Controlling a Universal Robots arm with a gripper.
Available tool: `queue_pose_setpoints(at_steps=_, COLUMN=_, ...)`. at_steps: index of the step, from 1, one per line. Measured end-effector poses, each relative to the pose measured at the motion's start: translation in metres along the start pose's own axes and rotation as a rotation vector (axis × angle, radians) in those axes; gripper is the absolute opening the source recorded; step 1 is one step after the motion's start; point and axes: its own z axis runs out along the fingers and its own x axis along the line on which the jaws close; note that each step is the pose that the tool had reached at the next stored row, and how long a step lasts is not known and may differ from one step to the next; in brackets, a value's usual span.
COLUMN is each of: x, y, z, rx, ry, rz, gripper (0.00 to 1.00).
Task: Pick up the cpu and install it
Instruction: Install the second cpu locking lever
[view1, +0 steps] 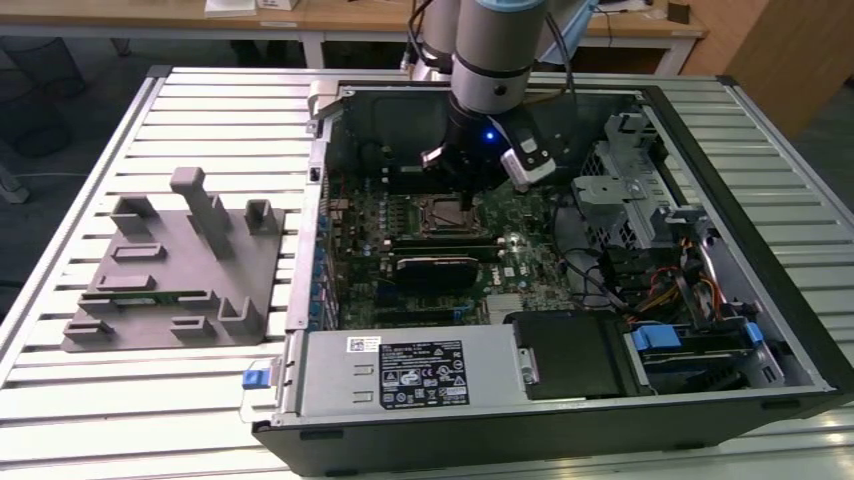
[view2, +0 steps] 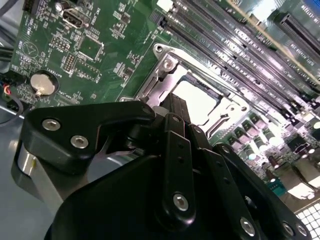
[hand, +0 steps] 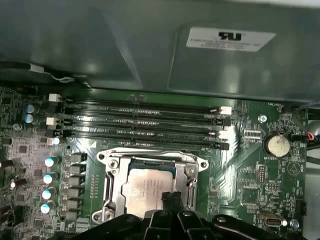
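The cpu (hand: 145, 192), a flat square chip with a silvery top, lies flat inside the metal-framed socket (hand: 112, 172) on the green motherboard (hand: 240, 175). In the second wrist view the cpu (view2: 200, 100) shows pale within the socket frame (view2: 165, 65). My gripper (hand: 170, 199) hovers right over the chip's edge, its black fingertips pressed together with nothing visibly between them. In the exterior view my gripper (view1: 461, 203) reaches down into the open computer case (view1: 747, 330), directly above the socket (view1: 441, 215).
Empty memory slots (hand: 145, 125) run beside the socket. A row of capacitors (hand: 49, 185) and a coin battery (hand: 276, 145) flank it. A grey plastic fixture (view1: 160, 270) sits on the slatted table (view1: 134, 410) at the exterior view's left. The case holds a power supply (view1: 400, 375) and drive cage (view1: 627, 200).
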Motion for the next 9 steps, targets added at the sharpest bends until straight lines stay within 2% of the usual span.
queue_pose_setpoints(at_steps=2, x=0.0, y=-0.0002, z=-0.0017, rx=0.0, ry=0.0001, rz=0.0, gripper=0.11)
queue_pose_setpoints(at_steps=9, x=0.0, y=0.0001, z=-0.0147, rx=-0.0003, ry=0.0022, rz=0.0, gripper=0.11)
